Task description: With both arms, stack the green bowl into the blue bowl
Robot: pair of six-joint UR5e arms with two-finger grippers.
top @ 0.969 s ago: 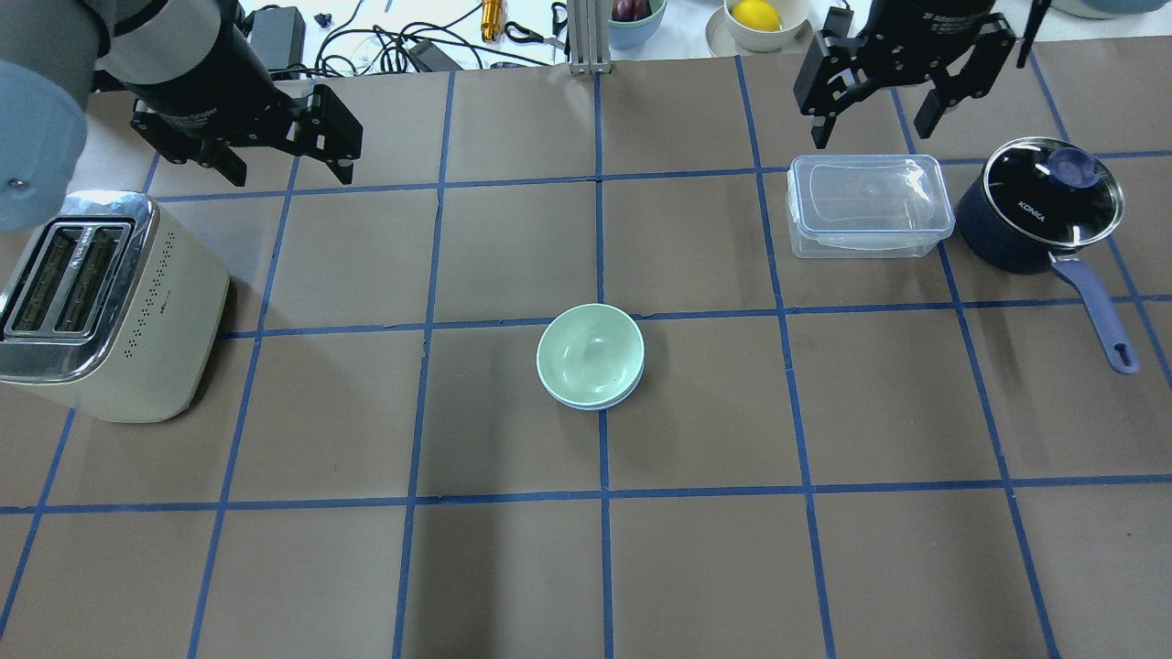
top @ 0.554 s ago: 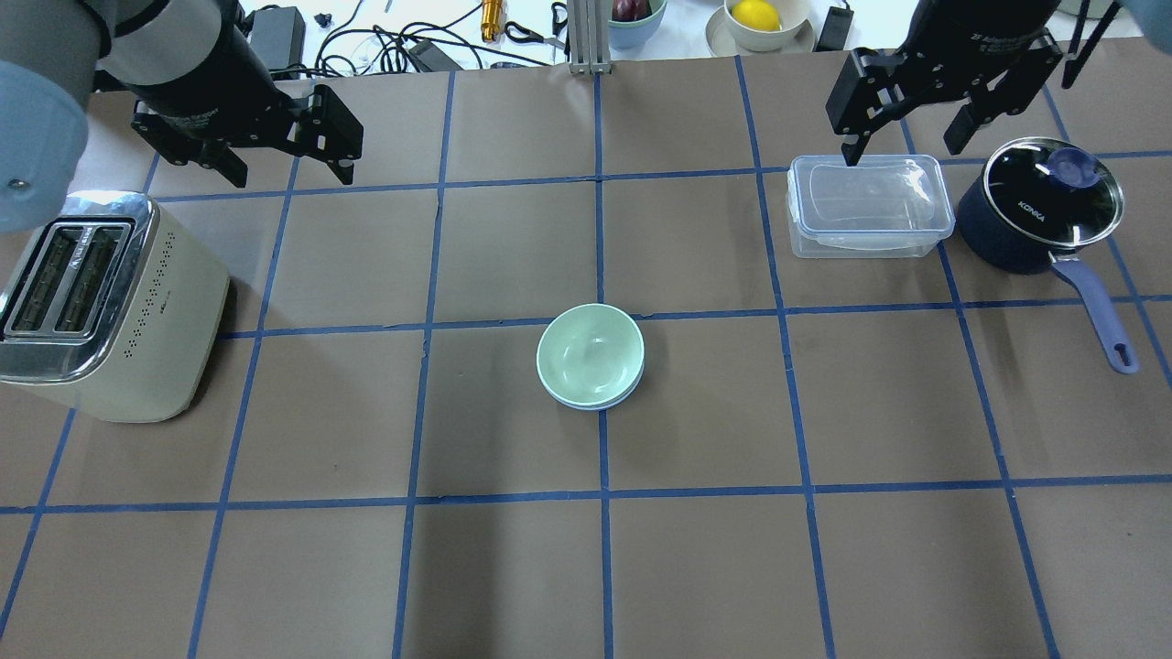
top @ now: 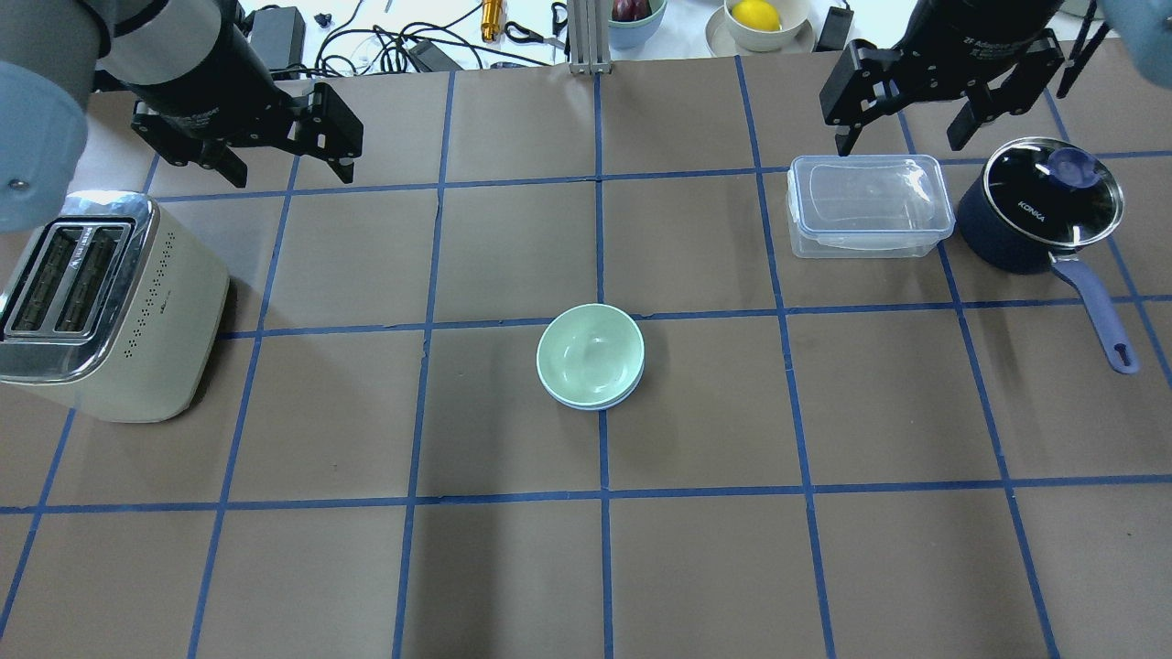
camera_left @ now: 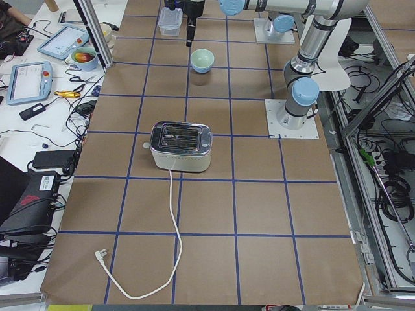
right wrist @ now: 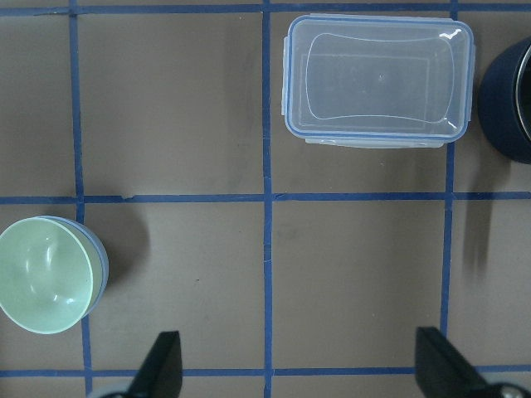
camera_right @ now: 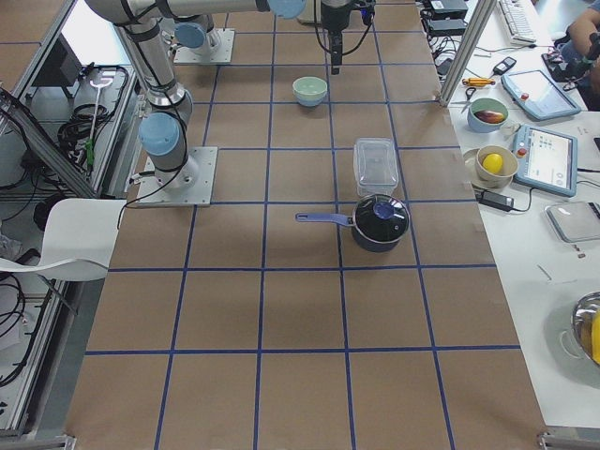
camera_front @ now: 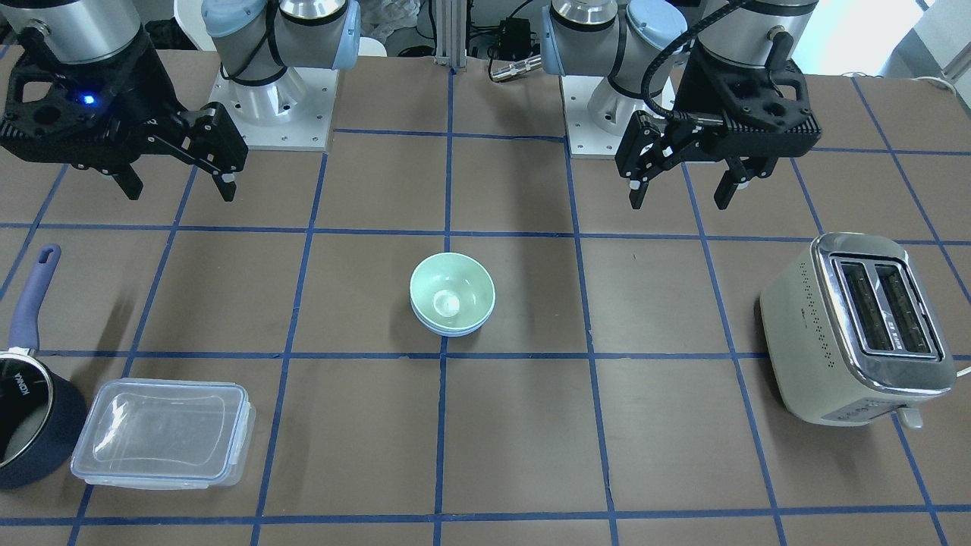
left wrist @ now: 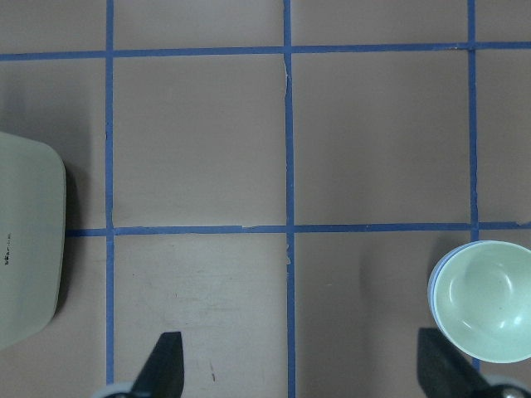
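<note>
- You will find the green bowl near the middle of the overhead frame. It is nested upright inside the blue bowl, which shows only as a thin rim along the lower edge.
- The stacked pair sits on the brown table, right at a crossing of blue tape lines. Neither gripper touches it.
- Your left gripper is in the upper left of the overhead frame, with its fingers spread wide and nothing between them. The toaster stands below it at the left edge.
- Your right gripper is in the upper right, also with its fingers apart and empty. In that frame it sits just above the clear lidded container, and the dark saucepan is beside the container on the right.
- The left wrist view has the bowls at its lower right edge, and the right wrist view has them at its lower left. In both they are well clear of the fingertips.
</note>
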